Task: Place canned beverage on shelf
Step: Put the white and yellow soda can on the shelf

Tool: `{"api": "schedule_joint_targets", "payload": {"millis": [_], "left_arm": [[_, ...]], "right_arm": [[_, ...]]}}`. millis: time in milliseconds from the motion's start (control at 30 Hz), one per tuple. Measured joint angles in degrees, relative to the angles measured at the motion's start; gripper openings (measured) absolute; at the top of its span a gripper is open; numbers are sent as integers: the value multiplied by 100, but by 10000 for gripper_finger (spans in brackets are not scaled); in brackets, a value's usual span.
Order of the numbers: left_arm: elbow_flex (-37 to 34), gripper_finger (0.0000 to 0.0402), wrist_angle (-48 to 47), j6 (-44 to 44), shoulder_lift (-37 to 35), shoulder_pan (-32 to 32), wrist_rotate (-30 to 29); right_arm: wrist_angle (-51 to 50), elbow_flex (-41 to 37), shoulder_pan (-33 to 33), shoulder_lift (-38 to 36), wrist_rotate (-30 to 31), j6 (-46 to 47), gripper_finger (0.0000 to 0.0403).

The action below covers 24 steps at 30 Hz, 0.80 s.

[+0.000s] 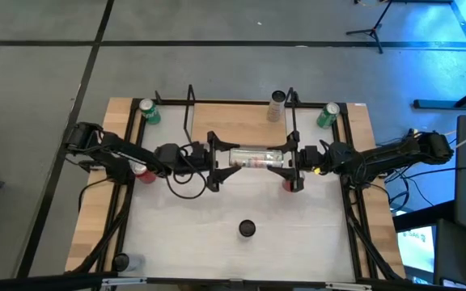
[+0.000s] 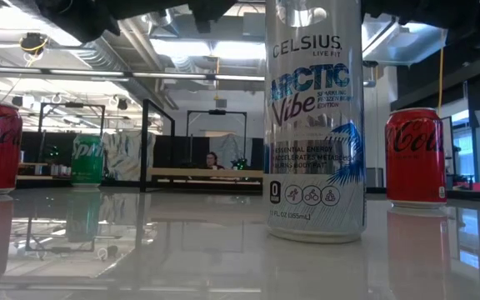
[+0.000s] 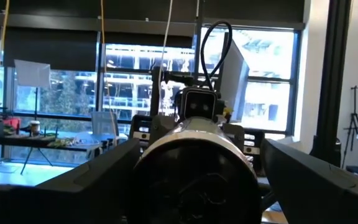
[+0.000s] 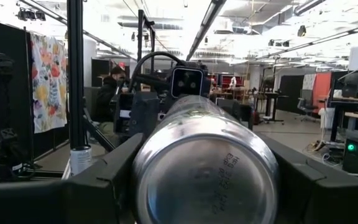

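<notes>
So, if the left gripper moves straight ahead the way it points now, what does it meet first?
The silver can it already holds by one end; the left gripper points along it. Beyond the can, the right gripper faces it, gripping the other end.

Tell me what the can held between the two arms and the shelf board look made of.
The can: bare metal, likely aluminium, glossy; its end shines and carries stamped print. Both the left end effector and the right end effector grip it. The shelf: pale wood by its colour, matte, with thin black frames, probably metal wire.
</notes>
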Motion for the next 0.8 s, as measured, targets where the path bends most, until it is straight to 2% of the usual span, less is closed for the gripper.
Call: {"api": "schedule_joint_targets", "payload": {"millis": [133, 367, 567, 733, 800], "left_arm": [[1, 311, -54, -1, -4, 11, 25], [1, 233, -161, -53, -15, 126, 381], [1, 233, -262, -27, -33, 168, 500], [22, 233, -1128, -40, -332, 273, 564], [160, 233, -2083, -74, -592, 381, 598]], "right_arm": [[-5, 0, 0, 0, -32, -11, 246], [20, -4, 1, 0, -51, -21, 246], [-91, -4, 0, -13, -36, -127, 249], [-947, -4, -6, -369, 138, -119, 371], [-1359, 11, -7, -704, 397, -103, 379]]}}
